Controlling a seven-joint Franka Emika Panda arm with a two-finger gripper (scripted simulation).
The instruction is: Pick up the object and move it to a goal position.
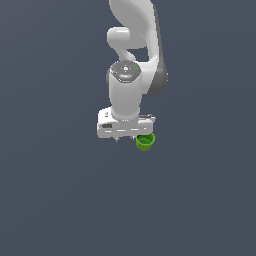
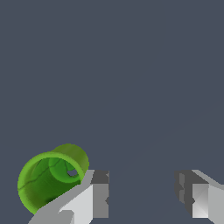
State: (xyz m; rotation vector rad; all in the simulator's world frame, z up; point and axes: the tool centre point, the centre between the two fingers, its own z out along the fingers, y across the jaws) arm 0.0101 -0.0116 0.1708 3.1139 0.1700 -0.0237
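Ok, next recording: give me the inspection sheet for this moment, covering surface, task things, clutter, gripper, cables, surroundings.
Surface: plain dark grey-blue ground, no marks seen.
Task things: small green cup, open end tilted toward the wrist camera, lying outside the fingers beside one of them; whether they touch cannot be told. In the exterior view it shows at the hand's lower edge.
Clutter: nothing seen.
Gripper: gripper open, gap between the fingers empty, cup not grasped.
Cables: nothing seen.
Surroundings: only the white arm; no goal marker seen.
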